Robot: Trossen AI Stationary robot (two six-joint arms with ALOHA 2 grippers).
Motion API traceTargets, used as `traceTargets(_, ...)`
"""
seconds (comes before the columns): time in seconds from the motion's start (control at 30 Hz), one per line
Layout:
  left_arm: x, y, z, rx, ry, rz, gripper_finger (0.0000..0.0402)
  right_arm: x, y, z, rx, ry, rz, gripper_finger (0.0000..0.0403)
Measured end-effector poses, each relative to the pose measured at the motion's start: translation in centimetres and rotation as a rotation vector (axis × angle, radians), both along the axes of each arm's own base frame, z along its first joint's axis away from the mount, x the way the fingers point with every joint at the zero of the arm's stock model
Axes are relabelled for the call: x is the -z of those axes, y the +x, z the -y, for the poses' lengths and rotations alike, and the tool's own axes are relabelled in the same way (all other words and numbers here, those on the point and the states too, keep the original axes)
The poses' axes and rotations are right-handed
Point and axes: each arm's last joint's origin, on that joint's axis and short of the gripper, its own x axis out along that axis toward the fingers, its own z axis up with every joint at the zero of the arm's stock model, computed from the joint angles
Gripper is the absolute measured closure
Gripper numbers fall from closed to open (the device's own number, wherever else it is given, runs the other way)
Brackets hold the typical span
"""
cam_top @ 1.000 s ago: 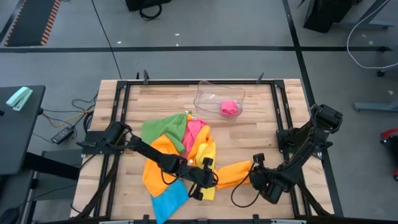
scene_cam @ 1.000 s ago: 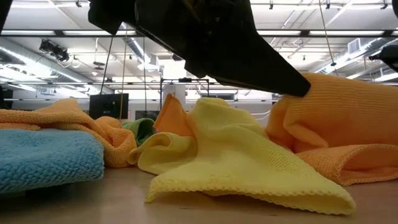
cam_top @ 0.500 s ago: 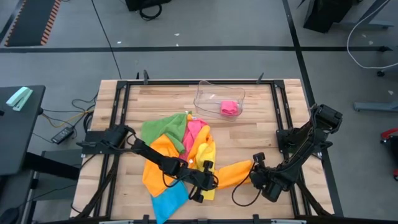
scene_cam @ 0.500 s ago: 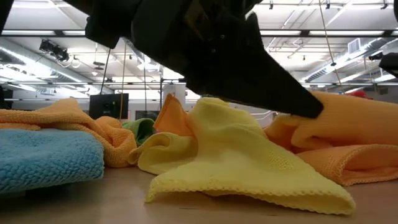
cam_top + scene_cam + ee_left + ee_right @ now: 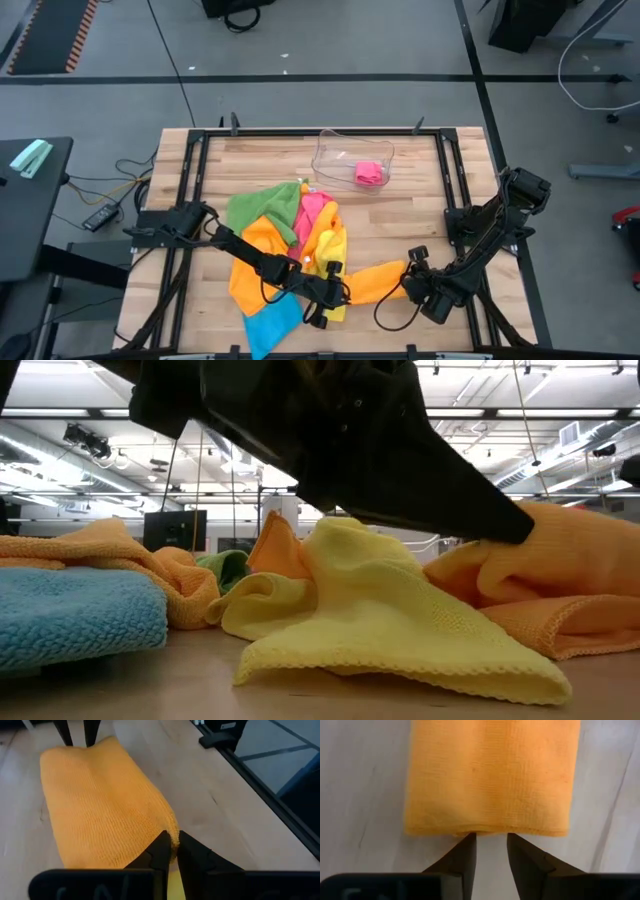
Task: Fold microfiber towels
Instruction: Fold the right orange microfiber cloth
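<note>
Towels lie heaped on the wooden table (image 5: 400, 200), and the one being worked is an orange towel (image 5: 375, 281) folded into a long strip, stretched crosswise between the two grippers just beside the heap's near right edge. Its long axis runs from the left gripper (image 5: 335, 295) to the right gripper (image 5: 412, 283). The left gripper's fingers (image 5: 161, 851) are pressed nearly together, pinching the strip's corner. The right gripper's fingers (image 5: 465, 851) stand slightly apart at the strip's other end, with the cloth's edge just beyond their tips and nothing between them. The heap itself holds a green towel (image 5: 262, 208), a pink towel (image 5: 312, 208), a yellow towel (image 5: 330, 250), another orange one and a blue towel (image 5: 270, 318). Beyond the heap, near the table's far edge, a clear tray (image 5: 350, 152) holds a folded pink cloth (image 5: 370, 173). In the low view the left arm blocks only a small part of the strip.
</note>
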Motion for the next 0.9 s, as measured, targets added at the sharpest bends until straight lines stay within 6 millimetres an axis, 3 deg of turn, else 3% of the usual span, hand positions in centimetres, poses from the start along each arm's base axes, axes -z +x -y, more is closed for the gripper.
traceTargets(0.2,0.0,-0.2,0.3,0.007,0.001,-0.001,0.0342,-0.1,-0.3,0.2,0.040,0.011,-0.076,0.0252)
traceTargets(0.43,0.0,-0.2,0.4,-0.001,-0.021,-0.003,0.0288,-2.3,0.4,-1.1,0.103,0.052,-0.052,0.0251)
traceTargets(0.67,-0.2,-0.1,0.5,0.001,-0.027,0.017,0.0256,-3.8,1.0,-3.2,0.038,0.099,0.139,0.0257)
traceTargets(0.9,-0.2,-0.1,0.5,0.003,-0.026,0.019,0.0226,-2.1,-0.7,-4.4,-0.072,0.098,0.370,0.0258)
